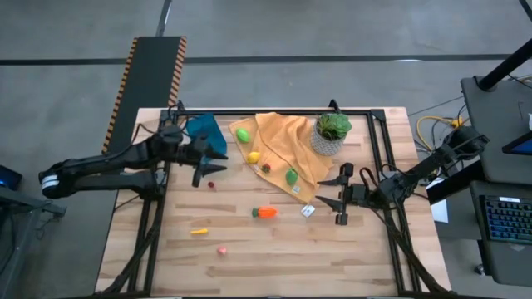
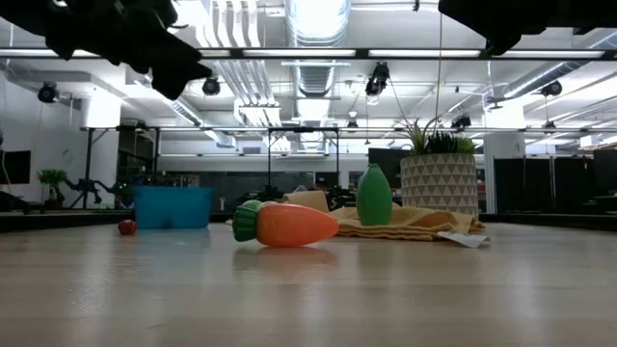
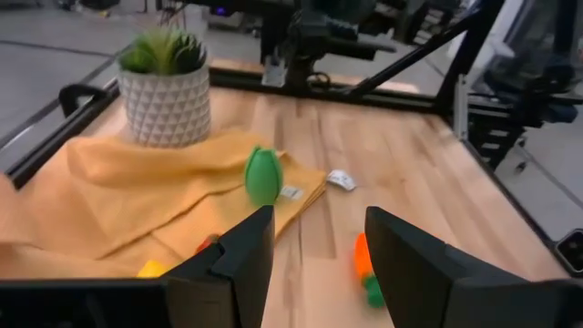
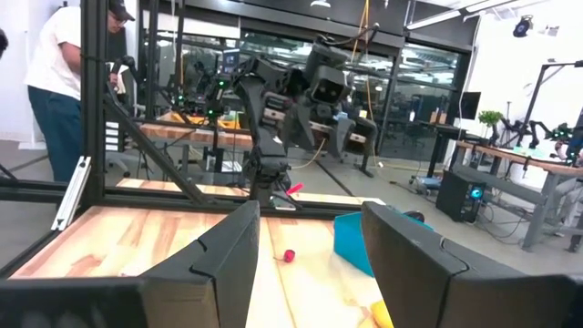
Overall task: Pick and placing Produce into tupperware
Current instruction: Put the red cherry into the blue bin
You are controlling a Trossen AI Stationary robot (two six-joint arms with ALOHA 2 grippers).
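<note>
The blue tupperware [image 1: 204, 133] stands at the table's far left, also in the low view [image 2: 174, 206]. On the orange-yellow cloth [image 1: 283, 141] lie a green fruit [image 1: 243, 134], a yellow one [image 1: 253, 157], a tiny reddish one [image 1: 266, 167] and a green vegetable [image 1: 292, 176]. An orange carrot [image 1: 264, 213], a yellow piece [image 1: 199, 232], a pink piece [image 1: 222, 249] and a tiny red piece [image 1: 211, 184] lie on the bare wood. My left gripper [image 1: 209, 169] hovers open and empty just near of the tupperware. My right gripper [image 1: 327, 191] hovers open and empty right of the cloth's near corner.
A leafy plant in a pale pot [image 1: 331, 133] stands on the cloth's far right part. A small white tag [image 1: 307, 211] lies right of the carrot. Black frame rails [image 1: 378, 158] run along the table's edges. A person [image 4: 64, 82] stands beyond the table.
</note>
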